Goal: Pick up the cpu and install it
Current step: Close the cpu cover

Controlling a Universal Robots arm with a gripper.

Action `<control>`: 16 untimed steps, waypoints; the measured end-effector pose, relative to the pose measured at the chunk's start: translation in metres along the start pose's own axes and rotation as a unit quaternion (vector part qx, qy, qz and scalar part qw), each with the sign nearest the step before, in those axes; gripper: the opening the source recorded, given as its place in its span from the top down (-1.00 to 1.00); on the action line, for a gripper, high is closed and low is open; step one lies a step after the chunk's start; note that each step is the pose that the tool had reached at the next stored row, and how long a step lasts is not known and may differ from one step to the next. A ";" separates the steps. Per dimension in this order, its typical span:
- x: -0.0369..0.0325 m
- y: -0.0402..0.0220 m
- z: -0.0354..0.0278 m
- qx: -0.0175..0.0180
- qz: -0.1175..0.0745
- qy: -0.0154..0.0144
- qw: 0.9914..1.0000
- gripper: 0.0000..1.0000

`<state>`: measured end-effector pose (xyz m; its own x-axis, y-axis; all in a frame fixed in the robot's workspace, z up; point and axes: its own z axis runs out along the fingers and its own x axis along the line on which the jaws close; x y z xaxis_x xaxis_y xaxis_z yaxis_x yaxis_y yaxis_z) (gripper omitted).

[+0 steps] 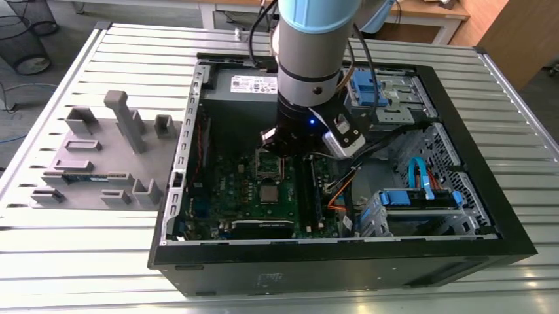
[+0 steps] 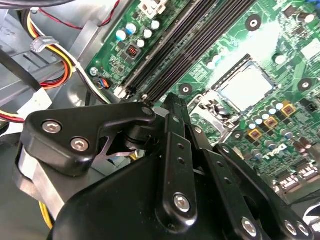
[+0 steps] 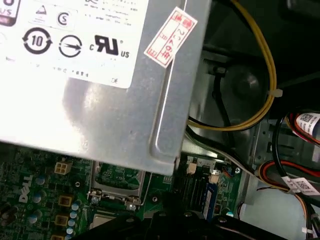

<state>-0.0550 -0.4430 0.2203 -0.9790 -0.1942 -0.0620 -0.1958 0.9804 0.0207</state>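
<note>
The cpu (image 1: 266,192) is a small silver square lying flat in its socket on the green motherboard (image 1: 235,196) inside the open computer case. In the second wrist view the cpu (image 2: 247,90) sits inside the dark socket, with a metal frame (image 2: 210,107) lifted beside it. My gripper (image 1: 281,149) hangs over the board just beyond the cpu, towards the power supply, and holds nothing that I can see. Its black linkage (image 2: 167,107) covers the near part of the second wrist view. In the first wrist view a sliver of the socket area (image 3: 107,220) shows below the metal frame (image 3: 117,180).
The silver power supply (image 3: 100,75) stands close behind the gripper, with yellow and red cables (image 3: 265,75) beside it. Black memory slots (image 2: 200,45) run beside the socket. Blue drive bays (image 1: 376,88) and orange cables (image 1: 336,196) lie towards the exterior view's right. A grey fixture block (image 1: 96,163) lies outside the case.
</note>
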 end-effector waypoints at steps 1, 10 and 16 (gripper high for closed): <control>-0.0007 0.0010 0.0005 0.000 0.000 0.000 1.000 0.79; -0.0030 0.0106 0.0047 -0.006 -0.001 -0.001 1.000 0.79; -0.0033 0.0141 0.0116 -0.011 -0.003 -0.002 1.000 0.79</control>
<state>-0.0538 -0.4281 0.2093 -0.9776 -0.1996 -0.0662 -0.2026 0.9784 0.0417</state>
